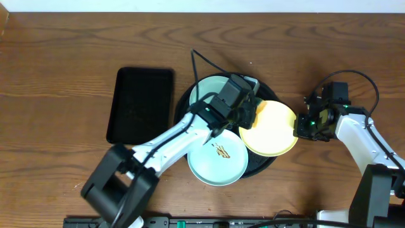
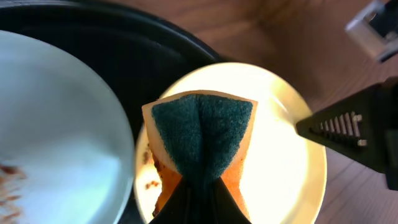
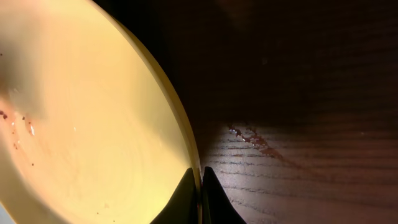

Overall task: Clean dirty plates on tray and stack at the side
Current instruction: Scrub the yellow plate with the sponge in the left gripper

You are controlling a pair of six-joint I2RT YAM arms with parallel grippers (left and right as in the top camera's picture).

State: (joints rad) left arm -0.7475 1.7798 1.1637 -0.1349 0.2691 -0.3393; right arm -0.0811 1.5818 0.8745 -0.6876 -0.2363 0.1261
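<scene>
Left wrist: left gripper [image 2: 199, 193] clamped on sponge [image 2: 202, 134], yellow plate [image 2: 280, 168] right beneath, smears just left of the sponge. To its right, right gripper [image 3: 200, 177] pinches that plate's rim. Plate overhangs tray [image 2: 124, 43] edge.

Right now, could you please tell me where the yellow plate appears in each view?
Overhead: yellow plate right of centre, over the round black tray's right edge.
Left wrist: centre-right, behind the sponge.
Right wrist: fills the left half.
Shared landmark: right gripper pinching its rim.
</scene>
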